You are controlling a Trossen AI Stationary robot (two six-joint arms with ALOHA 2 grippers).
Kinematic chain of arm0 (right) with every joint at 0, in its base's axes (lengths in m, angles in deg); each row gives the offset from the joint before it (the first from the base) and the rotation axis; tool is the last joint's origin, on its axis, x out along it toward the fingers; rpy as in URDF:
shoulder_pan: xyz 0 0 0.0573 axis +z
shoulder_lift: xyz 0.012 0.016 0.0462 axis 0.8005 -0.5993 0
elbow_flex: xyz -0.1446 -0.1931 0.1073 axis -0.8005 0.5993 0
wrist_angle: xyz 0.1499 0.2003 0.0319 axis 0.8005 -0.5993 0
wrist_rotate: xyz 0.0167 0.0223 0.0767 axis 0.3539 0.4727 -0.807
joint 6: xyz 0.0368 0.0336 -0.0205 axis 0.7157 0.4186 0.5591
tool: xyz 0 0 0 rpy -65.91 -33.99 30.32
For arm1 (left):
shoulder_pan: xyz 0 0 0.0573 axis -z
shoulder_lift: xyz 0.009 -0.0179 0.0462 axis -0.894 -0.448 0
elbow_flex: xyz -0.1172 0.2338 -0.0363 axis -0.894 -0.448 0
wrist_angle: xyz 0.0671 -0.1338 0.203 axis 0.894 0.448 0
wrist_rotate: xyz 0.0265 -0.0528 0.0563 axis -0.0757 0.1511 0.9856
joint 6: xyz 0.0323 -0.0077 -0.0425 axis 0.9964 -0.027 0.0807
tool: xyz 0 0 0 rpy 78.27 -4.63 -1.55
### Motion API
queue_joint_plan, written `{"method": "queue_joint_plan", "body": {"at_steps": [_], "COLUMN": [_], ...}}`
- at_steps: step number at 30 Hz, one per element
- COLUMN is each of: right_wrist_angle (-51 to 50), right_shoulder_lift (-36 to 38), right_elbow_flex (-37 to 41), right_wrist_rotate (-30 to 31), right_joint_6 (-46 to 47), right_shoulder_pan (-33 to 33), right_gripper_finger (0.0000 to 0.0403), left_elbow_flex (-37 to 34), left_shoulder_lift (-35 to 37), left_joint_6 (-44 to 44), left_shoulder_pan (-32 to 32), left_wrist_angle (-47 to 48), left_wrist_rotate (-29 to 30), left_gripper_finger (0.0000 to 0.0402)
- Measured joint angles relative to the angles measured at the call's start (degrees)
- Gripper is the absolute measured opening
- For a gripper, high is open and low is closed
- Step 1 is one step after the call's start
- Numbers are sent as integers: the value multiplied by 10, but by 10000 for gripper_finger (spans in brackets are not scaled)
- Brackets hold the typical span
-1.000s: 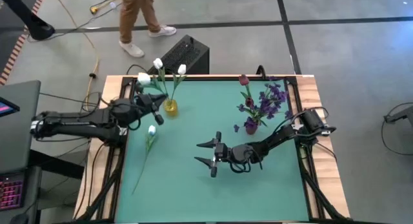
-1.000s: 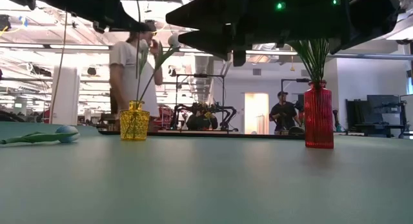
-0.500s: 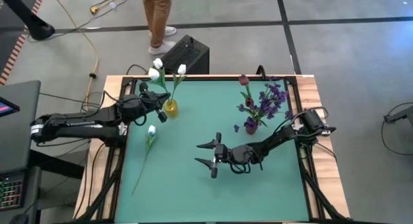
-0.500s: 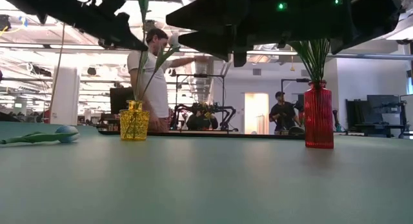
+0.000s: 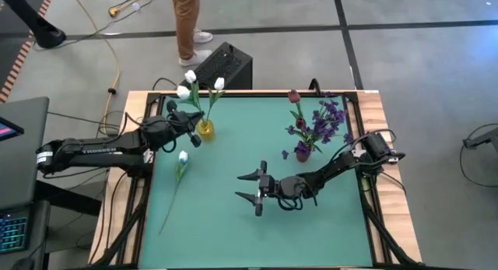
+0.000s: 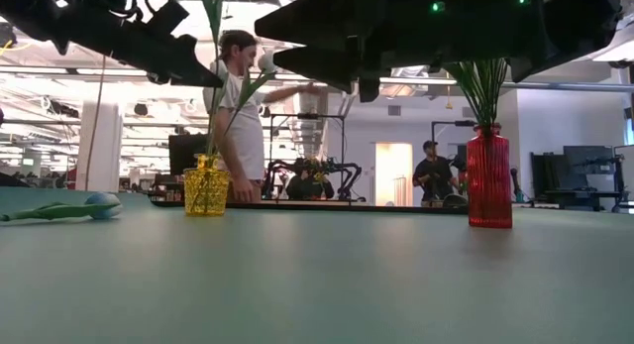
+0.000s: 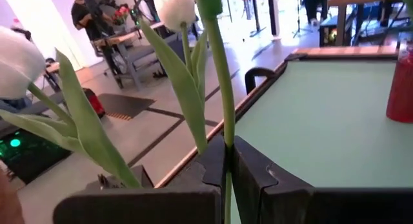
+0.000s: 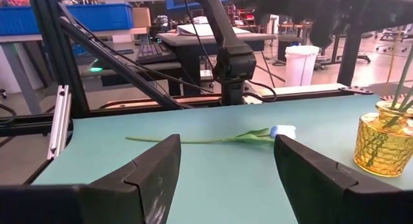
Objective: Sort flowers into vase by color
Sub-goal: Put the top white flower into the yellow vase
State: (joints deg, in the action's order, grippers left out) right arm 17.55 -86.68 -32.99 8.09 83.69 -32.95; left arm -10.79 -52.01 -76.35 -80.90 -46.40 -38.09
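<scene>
Left pincer (image 5: 189, 127) pinches a white tulip stem (image 7: 222, 114) upright over the yellow vase (image 5: 205, 129) at 11 o'clock, near the tabletop (image 5: 226, 231) edge. Right pincer (image 5: 254, 187) gapes empty mid-tabletop. Another tulip (image 5: 178, 177) lies at 9, head toward 12.

Faint pale lettering ran along left arm (image 5: 93, 149) in high view, too small to read. No other text, label or number legible.

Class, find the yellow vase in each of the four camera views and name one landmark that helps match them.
High view: yellow vase at the mat's far left, beside the left gripper.
Low view: yellow vase left of centre.
Left wrist view: not in it.
Right wrist view: yellow vase at right edge.
Shared landmark: the white tulip lying on the mat.
</scene>
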Motion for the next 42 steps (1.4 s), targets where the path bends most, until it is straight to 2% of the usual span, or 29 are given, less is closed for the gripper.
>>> {"method": "queue_joint_plan", "body": {"at_steps": [4, 8, 22, 32, 35, 42], "right_wrist_angle": [0, 0, 0, 0, 0, 0], "right_shoulder_lift": [0, 0, 0, 0, 0, 0], "right_elbow_flex": [0, 0, 0, 0, 0, 0], "right_wrist_rotate": [0, 0, 0, 0, 0, 0], "right_joint_6": [0, 0, 1, 1, 1, 1], "right_shoulder_pan": [-1, -1, 0, 0, 0, 0], "right_gripper_finger": [276, 276, 276, 276, 276, 276], "left_elbow_flex": [0, 0, 0, 0, 0, 0], "left_shoulder_lift": [-1, -17, -126, -137, -137, -136], "left_joint_6": [-10, -57, -112, -141, -135, -119], "left_shoulder_pan": [-8, -33, -62, -62, -62, -62], "left_wrist_angle": [2, 28, 16, 18, 18, 34], "left_wrist_rotate": [4, 4, -17, -9, -16, -23], "left_gripper_finger": [0, 0, 0, 2, 17, 82]}}
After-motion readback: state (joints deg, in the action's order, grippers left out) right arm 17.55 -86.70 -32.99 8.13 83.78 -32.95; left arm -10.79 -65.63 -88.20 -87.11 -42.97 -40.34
